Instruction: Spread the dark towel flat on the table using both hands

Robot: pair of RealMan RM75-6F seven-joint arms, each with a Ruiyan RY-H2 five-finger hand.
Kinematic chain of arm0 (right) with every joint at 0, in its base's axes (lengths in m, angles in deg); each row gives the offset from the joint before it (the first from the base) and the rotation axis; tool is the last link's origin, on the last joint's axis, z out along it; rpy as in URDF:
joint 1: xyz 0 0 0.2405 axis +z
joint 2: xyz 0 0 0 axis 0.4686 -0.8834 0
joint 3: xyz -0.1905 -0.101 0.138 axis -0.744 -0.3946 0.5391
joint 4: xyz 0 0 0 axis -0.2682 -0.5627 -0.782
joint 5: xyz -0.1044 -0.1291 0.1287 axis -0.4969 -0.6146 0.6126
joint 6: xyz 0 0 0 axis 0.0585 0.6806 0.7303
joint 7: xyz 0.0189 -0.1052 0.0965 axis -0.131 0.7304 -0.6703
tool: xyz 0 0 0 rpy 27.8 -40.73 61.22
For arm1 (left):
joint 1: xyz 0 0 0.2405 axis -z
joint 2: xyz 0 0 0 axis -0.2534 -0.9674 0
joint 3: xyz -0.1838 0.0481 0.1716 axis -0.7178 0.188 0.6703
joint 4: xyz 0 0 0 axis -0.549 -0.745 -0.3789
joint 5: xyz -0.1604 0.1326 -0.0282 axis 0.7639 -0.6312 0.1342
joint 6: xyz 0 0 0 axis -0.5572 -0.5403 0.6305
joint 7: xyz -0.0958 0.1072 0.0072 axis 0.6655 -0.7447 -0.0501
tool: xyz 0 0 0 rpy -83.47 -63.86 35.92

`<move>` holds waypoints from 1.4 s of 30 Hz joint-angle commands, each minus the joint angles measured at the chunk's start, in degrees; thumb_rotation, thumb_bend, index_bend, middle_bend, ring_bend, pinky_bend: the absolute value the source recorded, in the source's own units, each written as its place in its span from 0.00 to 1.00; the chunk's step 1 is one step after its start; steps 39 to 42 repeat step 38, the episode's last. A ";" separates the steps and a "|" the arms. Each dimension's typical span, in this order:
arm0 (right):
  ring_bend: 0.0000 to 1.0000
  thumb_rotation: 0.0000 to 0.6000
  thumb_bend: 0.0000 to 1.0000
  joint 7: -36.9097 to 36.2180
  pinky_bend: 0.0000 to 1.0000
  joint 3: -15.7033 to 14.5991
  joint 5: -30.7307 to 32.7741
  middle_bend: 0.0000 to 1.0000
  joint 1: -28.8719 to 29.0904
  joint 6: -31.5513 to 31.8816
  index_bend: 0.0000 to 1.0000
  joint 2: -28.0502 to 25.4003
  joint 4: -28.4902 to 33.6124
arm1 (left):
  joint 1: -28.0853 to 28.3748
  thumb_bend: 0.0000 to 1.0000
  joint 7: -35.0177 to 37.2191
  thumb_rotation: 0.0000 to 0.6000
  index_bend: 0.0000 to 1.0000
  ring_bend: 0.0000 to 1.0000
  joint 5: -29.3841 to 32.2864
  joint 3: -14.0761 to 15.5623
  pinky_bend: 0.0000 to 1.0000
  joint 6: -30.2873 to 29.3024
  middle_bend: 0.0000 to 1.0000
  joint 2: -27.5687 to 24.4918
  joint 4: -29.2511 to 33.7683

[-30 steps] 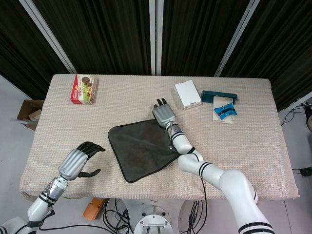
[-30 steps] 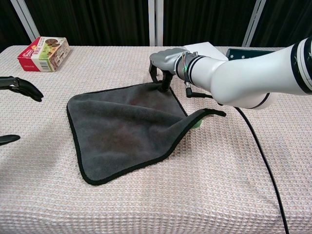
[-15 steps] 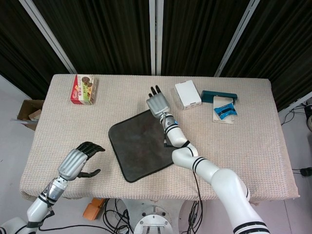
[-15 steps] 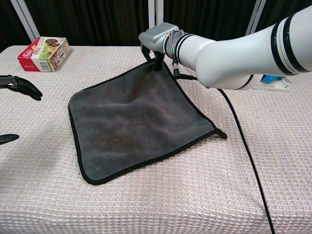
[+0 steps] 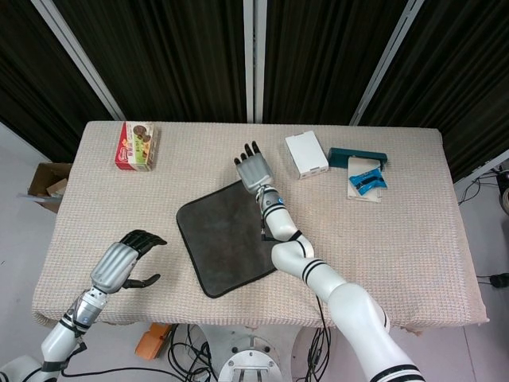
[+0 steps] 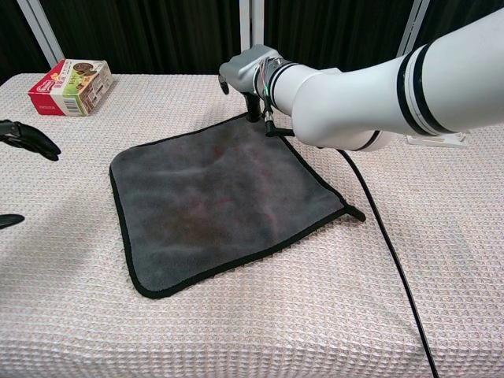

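The dark towel [image 5: 227, 239] [image 6: 216, 197], grey with a black hem, lies opened out near the table's middle front. Its right corner [image 6: 354, 213] is slightly raised. My right hand [image 5: 254, 169] [image 6: 246, 75] is over the towel's far corner. Dark fingers [image 6: 253, 106] are spread open at that corner. My left hand [image 5: 119, 264] [image 6: 24, 138] hovers off the towel's left side, apart from it. Its fingers are curved, its thumb is held away, and it holds nothing.
A red-and-green snack box [image 5: 137, 146] [image 6: 72, 85] lies at the far left. At the far right are a white box [image 5: 306, 154], a teal box [image 5: 358, 155] and a blue packet [image 5: 367, 180]. A woven cloth covers the table [image 5: 413, 231].
My right hand has drawn the far corner away from me and leftward. The towel's folded right edge has opened and now lies flat. My left hand has barely shifted.
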 commanded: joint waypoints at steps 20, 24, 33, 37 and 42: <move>0.00 1.00 0.19 -20.66 0.00 -16.04 -21.68 0.11 -50.48 47.85 0.00 -58.59 79.25 | -5.31 0.22 -4.54 1.00 0.26 0.21 18.05 -8.39 0.17 -0.21 0.25 -7.59 -4.33; 0.00 1.00 0.20 -30.96 0.00 -20.60 -27.90 0.11 -58.14 53.34 0.01 -61.54 78.41 | -7.64 0.22 -8.14 1.00 0.26 0.19 19.27 -7.29 0.16 -0.93 0.25 -10.61 0.12; 0.00 1.00 0.21 -45.13 0.00 -25.75 -39.74 0.11 -68.48 63.64 0.01 -59.29 70.89 | -14.40 0.20 -10.98 1.00 0.25 0.17 14.56 -4.26 0.15 -10.36 0.23 -12.49 7.07; 0.00 1.00 0.21 -46.67 0.00 -25.88 -41.20 0.11 -70.25 65.02 0.02 -58.30 69.59 | -16.64 0.20 -11.84 1.00 0.25 0.17 11.95 -3.21 0.15 -13.94 0.23 -11.95 7.37; 0.00 1.00 0.21 -47.07 0.00 -25.83 -41.38 0.11 -70.52 64.85 0.02 -58.12 69.32 | -17.13 0.20 -12.02 1.00 0.25 0.17 11.25 -3.05 0.15 -14.75 0.23 -11.72 7.14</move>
